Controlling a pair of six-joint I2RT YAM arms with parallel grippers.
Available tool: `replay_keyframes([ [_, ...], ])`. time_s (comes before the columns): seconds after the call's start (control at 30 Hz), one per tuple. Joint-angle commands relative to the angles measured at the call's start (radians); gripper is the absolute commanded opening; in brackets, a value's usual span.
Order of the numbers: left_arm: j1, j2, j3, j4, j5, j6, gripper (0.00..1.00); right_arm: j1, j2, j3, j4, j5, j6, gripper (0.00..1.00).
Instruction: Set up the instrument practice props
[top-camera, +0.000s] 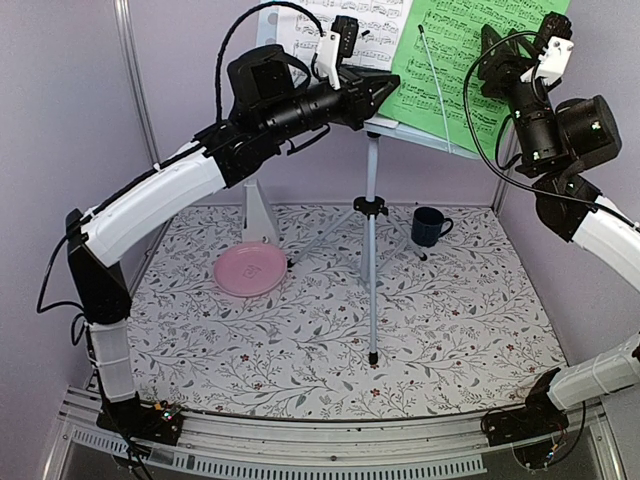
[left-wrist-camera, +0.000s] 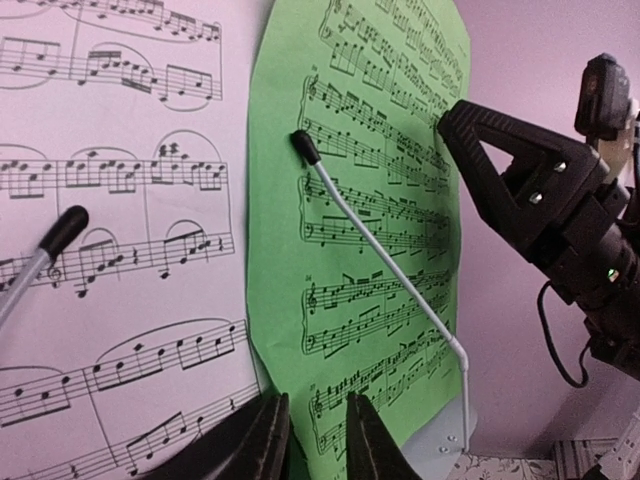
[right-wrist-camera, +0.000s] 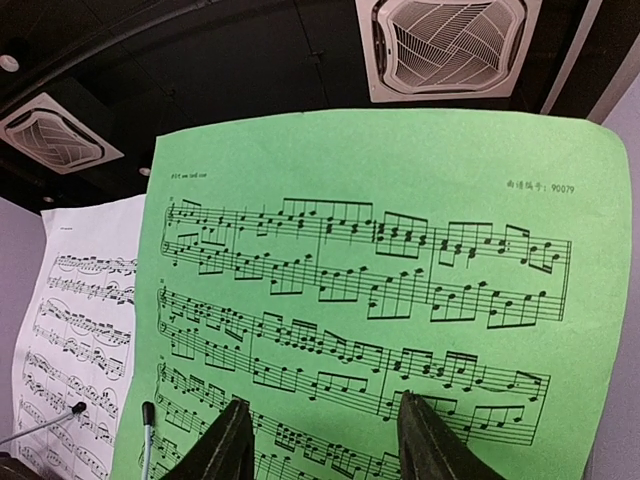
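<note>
Green music sheet (right-wrist-camera: 400, 200): black printed staves, upright beside white sheet (right-wrist-camera: 80, 300).

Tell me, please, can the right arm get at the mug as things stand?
Probably yes: the mug stands clear on its side of the tripod, and the right gripper looks empty.

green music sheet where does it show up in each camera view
top external: green music sheet at the top right, cut off by the upper edge.
left wrist: a tall strip through the centre.
right wrist: fills most of the picture.
shared landmark: the white music sheet lies directly to its left in all three.
</note>
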Motion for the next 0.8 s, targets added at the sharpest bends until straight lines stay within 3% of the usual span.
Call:
replay_keyframes([
  [0.0, -0.014, 0.035, 0.031, -0.014, -0.048, -0.018, 0.21, -0.008, -0.003, 0.03, -0.038, -0.023, 0.034, 0.51],
  [0.1, -0.014, 0.041, 0.041, -0.036, -0.07, -0.03, 0.25, -0.008, -0.002, 0.03, -0.058, -0.029, 0.045, 0.51],
  [0.33, -0.014, 0.038, 0.027, -0.046, -0.083, -0.051, 0.24, -0.008, -0.004, 0.027, -0.088, -0.047, 0.087, 0.51],
  [0.77, -0.026, -0.099, -0.146, 0.054, -0.093, -0.031, 0.33, -0.01, -0.048, 0.028, -0.072, -0.001, 0.015, 0.51],
])
